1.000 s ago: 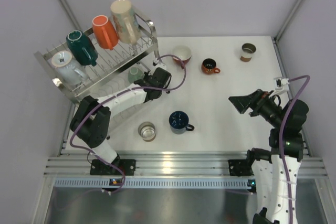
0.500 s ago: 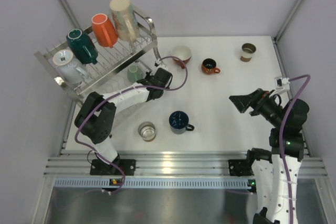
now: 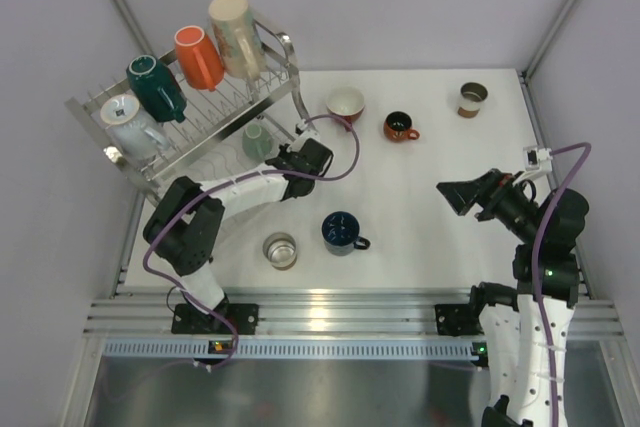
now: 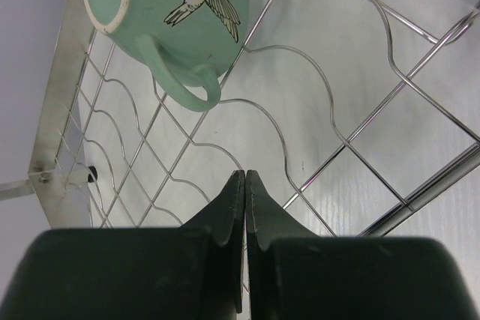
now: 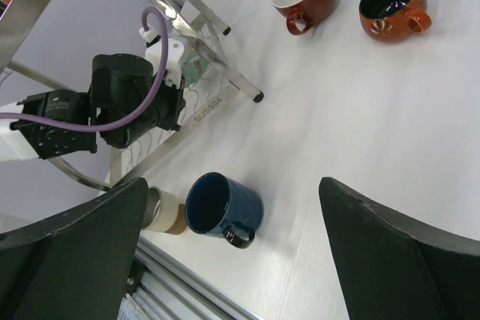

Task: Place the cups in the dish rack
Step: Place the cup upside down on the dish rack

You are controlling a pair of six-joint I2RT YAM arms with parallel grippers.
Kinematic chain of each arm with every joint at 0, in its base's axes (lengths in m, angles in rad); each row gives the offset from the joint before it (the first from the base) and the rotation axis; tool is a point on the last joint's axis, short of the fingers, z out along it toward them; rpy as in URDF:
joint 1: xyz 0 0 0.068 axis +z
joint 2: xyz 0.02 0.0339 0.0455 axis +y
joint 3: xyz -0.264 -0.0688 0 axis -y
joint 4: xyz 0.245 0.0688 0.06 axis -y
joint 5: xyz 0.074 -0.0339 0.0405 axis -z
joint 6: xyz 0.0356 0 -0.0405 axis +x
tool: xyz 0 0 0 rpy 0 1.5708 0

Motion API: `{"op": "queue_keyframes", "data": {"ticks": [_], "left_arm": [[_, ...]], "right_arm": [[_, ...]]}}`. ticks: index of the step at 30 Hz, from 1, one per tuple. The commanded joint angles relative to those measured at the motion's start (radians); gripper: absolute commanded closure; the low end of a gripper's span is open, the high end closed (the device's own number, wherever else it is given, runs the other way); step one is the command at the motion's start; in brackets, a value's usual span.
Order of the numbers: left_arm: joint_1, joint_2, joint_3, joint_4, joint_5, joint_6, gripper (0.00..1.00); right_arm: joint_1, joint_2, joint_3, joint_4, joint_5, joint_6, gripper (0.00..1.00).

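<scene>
Our left fingers (image 4: 234,222) are pressed flat together with nothing between them, poised over the wavy wire floor in the lower tier of the rack (image 3: 225,99), near the mint cup (image 4: 176,5) and not touching it. We judge that cup loaded: it lies on its side on the wires, long axis running across the wrist view, base toward the rack's side rail, handle hanging toward our fingers. Lying low like that is probably what lets it fit under the upper tier. Up there the pale cup (image 3: 125,119), teal cup (image 3: 155,87), orange cup (image 3: 200,57) and beige cup (image 3: 238,35) sit in a row, all tilted alike with long axes parallel, so the tines can prop them and let them drain; from above we cannot be sure which ends are mouths. Our right fingers (image 5: 75,252) are spread wide and empty, held above the surface (image 3: 420,247) well apart from every cup. Five wait on the surface, all upright with mouths up: the navy cup (image 3: 340,231), its handle toward our right arm, the glass (image 3: 280,249) near it, and farther off the red cup (image 3: 346,103), the mug (image 3: 399,127) and the brown cup (image 3: 473,97). The navy cup looks the easiest next pick.
</scene>
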Motion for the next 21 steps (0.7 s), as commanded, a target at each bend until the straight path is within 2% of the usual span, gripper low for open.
{"op": "queue_keyframes", "data": {"ticks": [1, 4, 7, 12, 21], "left_arm": [[-0.012, -0.047, -0.018, 0.008, -0.092, -0.05, 1.0], [-0.036, -0.044, -0.029, 0.008, -0.167, -0.086, 1.0], [-0.053, -0.055, -0.029, -0.004, -0.162, -0.148, 1.0], [-0.049, -0.047, -0.023, -0.036, -0.245, -0.248, 1.0], [-0.036, -0.05, -0.023, -0.088, -0.271, -0.376, 1.0]], "right_arm": [[0.016, -0.013, 0.039, 0.006, -0.01, -0.007, 0.03], [0.017, -0.019, 0.031, 0.006, -0.008, -0.003, 0.04], [0.017, -0.022, 0.037, 0.003, -0.01, 0.0, 0.03], [0.017, -0.03, 0.054, -0.028, -0.008, -0.02, 0.04], [0.019, -0.037, 0.05, -0.026, -0.007, -0.019, 0.03]]}}
